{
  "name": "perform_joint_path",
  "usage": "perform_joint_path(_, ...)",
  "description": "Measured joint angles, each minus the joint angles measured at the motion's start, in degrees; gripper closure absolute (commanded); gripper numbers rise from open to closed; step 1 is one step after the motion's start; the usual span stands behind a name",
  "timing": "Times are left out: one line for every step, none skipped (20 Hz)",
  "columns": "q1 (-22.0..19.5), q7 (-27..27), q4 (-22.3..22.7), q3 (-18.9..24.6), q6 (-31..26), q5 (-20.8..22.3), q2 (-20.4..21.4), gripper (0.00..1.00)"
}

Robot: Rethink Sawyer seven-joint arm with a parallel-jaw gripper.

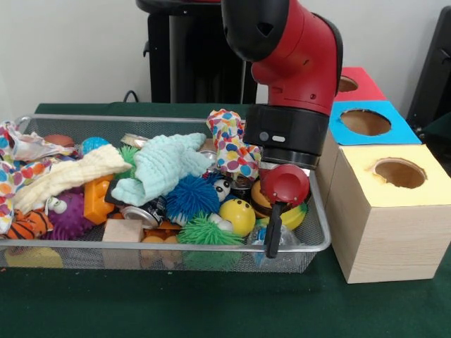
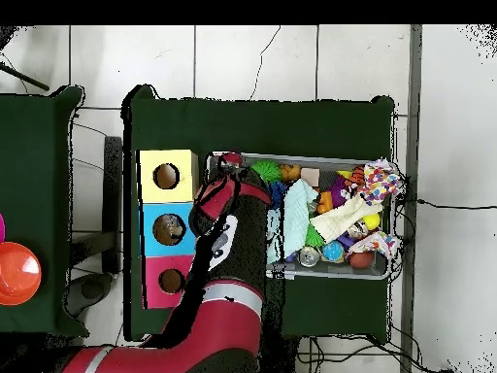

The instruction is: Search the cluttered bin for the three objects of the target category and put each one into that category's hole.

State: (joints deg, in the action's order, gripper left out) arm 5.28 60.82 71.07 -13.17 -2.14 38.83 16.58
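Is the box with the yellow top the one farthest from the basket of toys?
No, the yellow-topped box stands right beside the wire basket, while the red-topped box is the farthest one.

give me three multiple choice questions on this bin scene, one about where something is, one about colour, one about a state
1. Where do the three boxes with holes stand in the front view?
A. right of the wire bin
B. left of the wire bin
C. inside the wire bin

2. What colour is the top of the box nearest the camera in the front view?
A. red
B. blue
C. yellow

3. How is the wire bin?
A. empty
B. crowded with toys and cloths
C. tipped on its side

Answers:
1. A: the boxes sit past the right rim of the wire bin.
2. C: the yellow top is closest, with the blue top and the red top behind it.
3. B: a light blue cloth, spiky balls and other items fill it while it stands level.
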Motion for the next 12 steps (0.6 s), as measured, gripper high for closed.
perform_joint_path(0.08,0.0,0.0,-0.3,0.0,-0.24,0.01,0.0)
perform_joint_path(0.16,0.0,0.0,-0.6,0.0,-0.48,0.03,0.0)
perform_joint_path(0.3,0.0,0.0,-1.01,0.0,-0.83,0.07,0.0)
perform_joint_path(0.45,0.0,0.0,-1.43,0.0,-1.17,0.11,0.0)
perform_joint_path(0.76,0.0,0.0,-2.18,0.0,-1.69,0.13,0.0)
perform_joint_path(0.9,0.0,0.0,-2.47,0.0,-1.91,0.14,0.0)
perform_joint_path(1.04,0.0,0.0,-2.76,0.0,-2.13,0.14,0.0)
perform_joint_path(1.21,0.0,-0.01,-3.14,0.0,-2.42,0.14,0.0)
perform_joint_path(1.43,0.0,0.0,-3.59,0.0,-2.8,0.14,0.0)
perform_joint_path(1.68,0.0,-0.01,-4.05,0.0,-3.23,0.14,0.0)
perform_joint_path(1.83,0.0,0.0,-4.33,0.0,-3.5,0.14,0.0)
perform_joint_path(2.04,0.0,0.0,-4.67,0.0,-3.82,0.12,0.0)
